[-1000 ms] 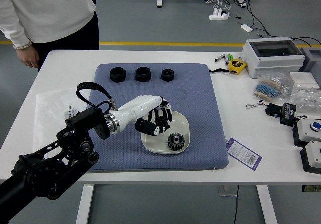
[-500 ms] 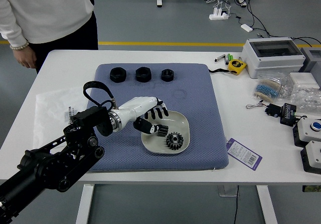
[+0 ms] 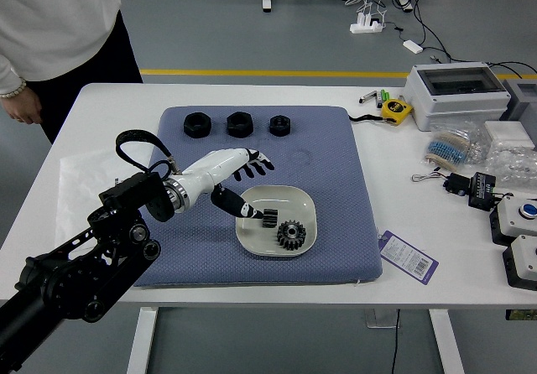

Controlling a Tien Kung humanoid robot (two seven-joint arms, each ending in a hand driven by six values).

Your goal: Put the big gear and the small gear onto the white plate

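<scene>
a: where's the left hand?

b: at the white plate's left rim, fingers spread, gripping nothing. can't tell if a fingertip touches the small gear.

a: and the gears?

b: both on the plate: the small one on its side, left of the big gear, all dark metallic teeth.

a: room around it?

b: ribbed-looking blue mat, wide to the plate's right, narrower in front. beyond the plate, three black nuts. far left of it, a person's hand hangs past the desk edge.
</scene>
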